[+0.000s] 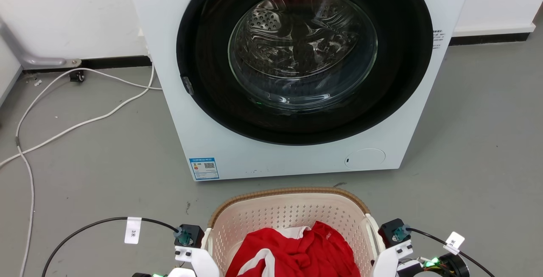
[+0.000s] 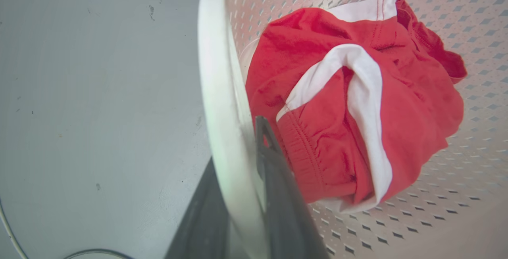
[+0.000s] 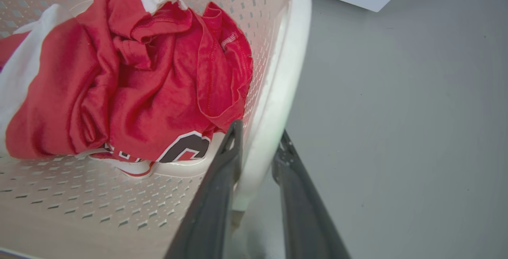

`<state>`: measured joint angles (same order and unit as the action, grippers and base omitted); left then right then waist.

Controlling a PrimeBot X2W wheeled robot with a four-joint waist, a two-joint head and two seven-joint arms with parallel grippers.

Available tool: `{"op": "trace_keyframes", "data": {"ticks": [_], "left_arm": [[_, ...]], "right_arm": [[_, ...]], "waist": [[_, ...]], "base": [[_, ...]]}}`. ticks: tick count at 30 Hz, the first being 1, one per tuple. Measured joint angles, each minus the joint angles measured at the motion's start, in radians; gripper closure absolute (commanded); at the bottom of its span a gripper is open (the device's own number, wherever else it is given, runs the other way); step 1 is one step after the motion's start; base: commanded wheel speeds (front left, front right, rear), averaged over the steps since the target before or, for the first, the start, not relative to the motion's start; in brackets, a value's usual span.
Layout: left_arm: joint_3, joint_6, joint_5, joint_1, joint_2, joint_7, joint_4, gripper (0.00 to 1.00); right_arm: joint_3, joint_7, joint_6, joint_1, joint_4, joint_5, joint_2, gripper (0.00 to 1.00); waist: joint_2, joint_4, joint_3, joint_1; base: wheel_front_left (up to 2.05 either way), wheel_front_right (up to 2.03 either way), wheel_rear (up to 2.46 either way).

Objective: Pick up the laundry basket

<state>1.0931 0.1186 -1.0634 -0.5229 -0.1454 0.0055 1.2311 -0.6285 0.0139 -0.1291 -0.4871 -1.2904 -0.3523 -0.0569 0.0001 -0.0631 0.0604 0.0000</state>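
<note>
The laundry basket (image 1: pixel 288 215), holding a red jersey (image 1: pixel 297 251), stands just in front of the washing machine (image 1: pixel 237 141). The left gripper (image 2: pixel 238 152) pinches one white side handle (image 2: pixel 216 72) and the right gripper (image 3: pixel 260 132) pinches the other (image 3: pixel 285 60). The grasp seems done. The next move calls for an even, level lift with both arms.

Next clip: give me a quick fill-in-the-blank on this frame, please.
1. The laundry basket holds a ___ garment with white trim.
2. The white appliance behind it is a ___ machine.
3. The left tool and right tool each straddle a white side ___.
Missing: red; washing; handle.
</note>
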Motion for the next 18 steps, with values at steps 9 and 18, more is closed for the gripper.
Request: {"op": "trace_keyframes", "data": {"ticks": [9,18], "left_arm": [[0.016,0.000,-0.016,0.000,0.000,-0.009,0.004,1.00],[0.030,0.000,-0.036,-0.001,0.000,-0.014,0.009,1.00]], "right_arm": [[0.007,0.003,0.000,0.002,0.000,0.003,0.001,1.00],[0.016,0.003,0.000,0.006,0.000,0.012,0.002,1.00]], "waist": [[0.0000,0.000,0.002,0.0000],[0.0000,-0.003,0.000,0.0001]], "base": [[0.00,0.00,0.00],[0.00,0.00,0.00]]}}
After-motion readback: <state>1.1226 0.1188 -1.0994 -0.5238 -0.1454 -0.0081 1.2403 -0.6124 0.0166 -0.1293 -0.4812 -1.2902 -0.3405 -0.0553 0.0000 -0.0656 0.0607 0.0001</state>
